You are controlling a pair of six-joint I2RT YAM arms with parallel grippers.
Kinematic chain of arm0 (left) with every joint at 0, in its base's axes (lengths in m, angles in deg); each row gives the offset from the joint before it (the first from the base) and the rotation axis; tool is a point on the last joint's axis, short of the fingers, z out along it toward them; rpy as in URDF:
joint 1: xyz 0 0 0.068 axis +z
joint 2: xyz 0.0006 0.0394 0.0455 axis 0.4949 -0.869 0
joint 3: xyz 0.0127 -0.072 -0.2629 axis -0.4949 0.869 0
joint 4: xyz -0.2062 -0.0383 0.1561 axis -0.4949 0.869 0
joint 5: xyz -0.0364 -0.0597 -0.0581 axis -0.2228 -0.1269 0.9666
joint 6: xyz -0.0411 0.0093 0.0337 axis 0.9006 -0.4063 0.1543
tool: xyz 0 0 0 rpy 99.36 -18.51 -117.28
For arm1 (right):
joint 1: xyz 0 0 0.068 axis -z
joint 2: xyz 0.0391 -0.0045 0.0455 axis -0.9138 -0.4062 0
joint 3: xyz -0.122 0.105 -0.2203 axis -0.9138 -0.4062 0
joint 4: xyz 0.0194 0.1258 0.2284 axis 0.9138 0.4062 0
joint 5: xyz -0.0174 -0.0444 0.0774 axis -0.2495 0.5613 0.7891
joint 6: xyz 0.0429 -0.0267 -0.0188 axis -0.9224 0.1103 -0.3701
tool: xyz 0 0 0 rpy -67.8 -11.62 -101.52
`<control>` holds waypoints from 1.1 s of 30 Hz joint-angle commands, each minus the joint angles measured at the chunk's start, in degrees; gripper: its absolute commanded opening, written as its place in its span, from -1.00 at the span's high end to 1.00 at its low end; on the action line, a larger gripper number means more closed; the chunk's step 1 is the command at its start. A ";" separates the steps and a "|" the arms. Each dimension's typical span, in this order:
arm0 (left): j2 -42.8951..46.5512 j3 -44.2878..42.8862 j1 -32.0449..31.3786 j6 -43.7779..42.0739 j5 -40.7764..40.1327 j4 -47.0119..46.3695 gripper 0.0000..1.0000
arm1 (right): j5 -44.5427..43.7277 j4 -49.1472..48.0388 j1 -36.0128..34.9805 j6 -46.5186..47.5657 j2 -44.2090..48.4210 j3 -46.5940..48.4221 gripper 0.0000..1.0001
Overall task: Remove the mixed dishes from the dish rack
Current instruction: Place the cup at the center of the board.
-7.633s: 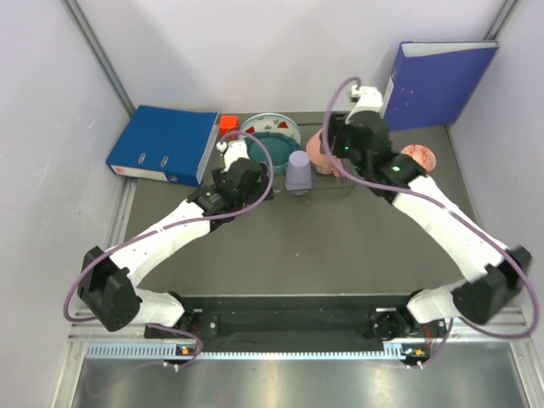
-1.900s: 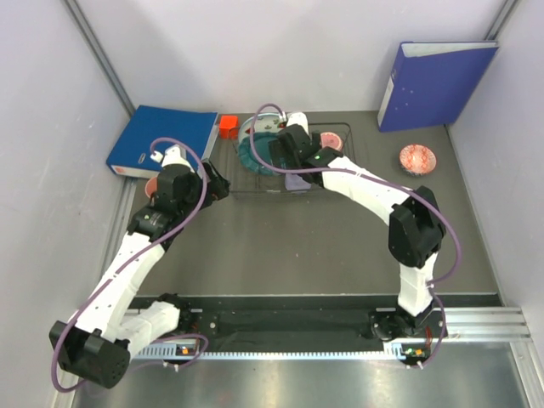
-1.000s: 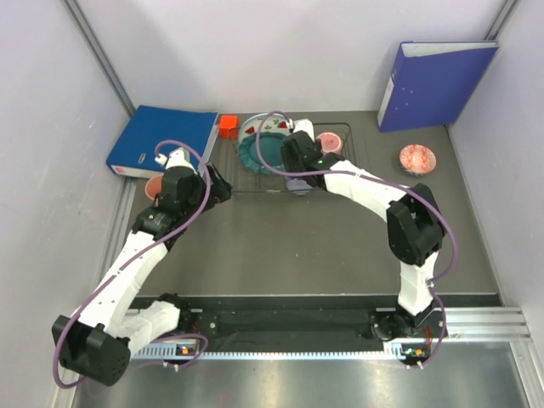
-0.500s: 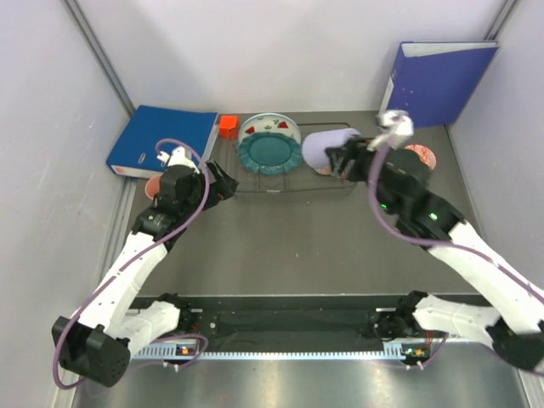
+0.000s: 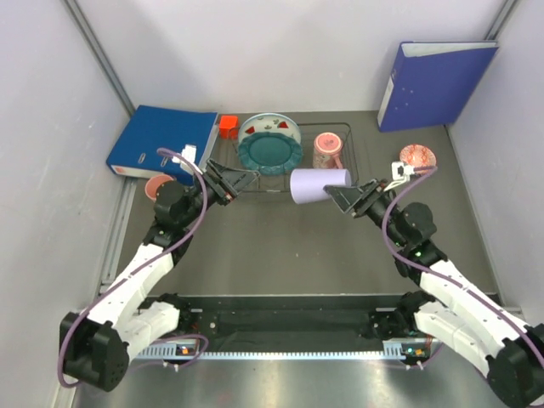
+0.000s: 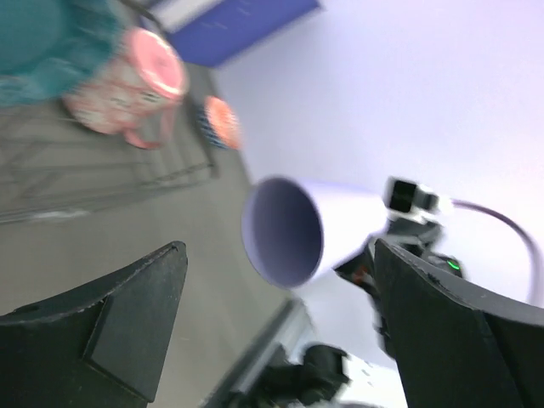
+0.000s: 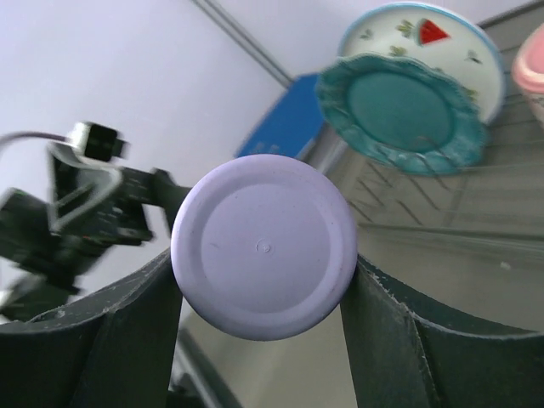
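My right gripper (image 5: pixel 342 196) is shut on the lavender cup (image 5: pixel 316 185) and holds it on its side in the air, just in front of the dish rack (image 5: pixel 343 182). In the right wrist view the cup's base (image 7: pixel 263 246) sits between my fingers. The teal plate (image 5: pixel 269 154) and the white watermelon plate (image 5: pixel 270 129) stand in the rack, with a salmon-pink cup (image 5: pixel 327 151) beside them. My left gripper (image 5: pixel 236 182) is open and empty at the rack's left end, facing the cup's mouth (image 6: pixel 285 231). A second pink cup (image 5: pixel 159 185) and the patterned bowl (image 5: pixel 417 157) sit on the table.
A blue binder (image 5: pixel 161 142) lies at the back left, with the red cube (image 5: pixel 227 125) beside it. Another blue binder (image 5: pixel 436 83) stands at the back right. Grey walls close in both sides.
My right arm has drawn back from the rack with the lavender cup, now held lower and nearer, in front of the rack. My left gripper has risen and turned towards the cup.
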 commanded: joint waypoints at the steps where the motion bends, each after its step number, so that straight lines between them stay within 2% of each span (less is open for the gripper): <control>1: -3.21 2.50 -0.37 11.34 11.16 -24.26 -0.85 | 10.10 -27.64 2.89 -12.51 -2.85 -1.51 1.00; 6: -5.94 3.90 -2.13 13.89 11.70 -30.06 -0.58 | 10.90 -33.27 2.81 -14.71 -8.39 -0.99 1.00; 17: -8.84 1.09 -7.23 11.52 10.20 -30.24 -0.51 | 11.07 -36.88 1.40 -14.27 -16.66 0.77 1.00; 23: -11.30 0.39 -10.74 10.99 9.67 -31.55 -0.41 | 10.98 -37.15 -0.97 -13.83 -20.43 2.35 1.00; 26: -12.18 0.30 -11.71 11.08 9.85 -32.78 -0.15 | 10.98 -37.41 -2.20 -13.57 -21.67 2.35 1.00; 27: -12.27 0.12 -11.80 10.99 9.94 -32.79 -0.01 | 10.90 -37.41 -2.29 -13.57 -21.85 2.26 1.00; 28: -12.19 0.12 -11.89 10.90 10.02 -32.61 0.24 | 10.81 -37.50 -2.47 -13.48 -21.85 2.09 1.00; 31: -11.31 -0.14 -11.89 9.76 9.76 -30.34 0.61 | 10.72 -36.89 -2.38 -13.13 -20.97 1.47 1.00; 33: -10.61 -0.40 -11.89 8.19 9.24 -28.14 0.69 | 10.37 -34.61 -2.47 -11.73 -19.40 1.56 1.00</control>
